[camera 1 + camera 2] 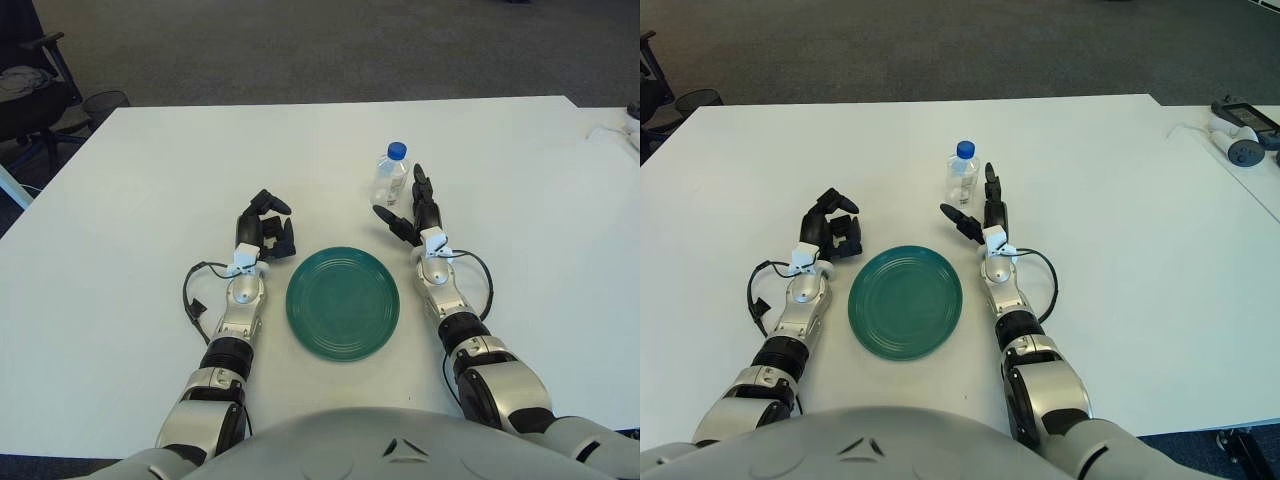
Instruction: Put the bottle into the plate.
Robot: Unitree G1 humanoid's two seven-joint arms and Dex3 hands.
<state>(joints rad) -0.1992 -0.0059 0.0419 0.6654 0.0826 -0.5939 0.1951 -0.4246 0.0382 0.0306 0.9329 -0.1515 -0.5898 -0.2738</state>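
Two hands show in our left eye view: our right hand [408,212] has its fingers spread, holding nothing, with the upright bottle [390,174] just beyond its fingertips; the plate [343,303] lies nearer us, to that hand's left. In our right eye view, our left hand [832,232] sits with fingers curled, empty, left of the plate on the table [1110,210].

Both eyes sit on the head, looking forward and steeply down on the white tabletop [150,180], arms reaching away from the lens. Right eye shifted slightly rightward; both share plate [343,303], bottle [390,174], both hands.
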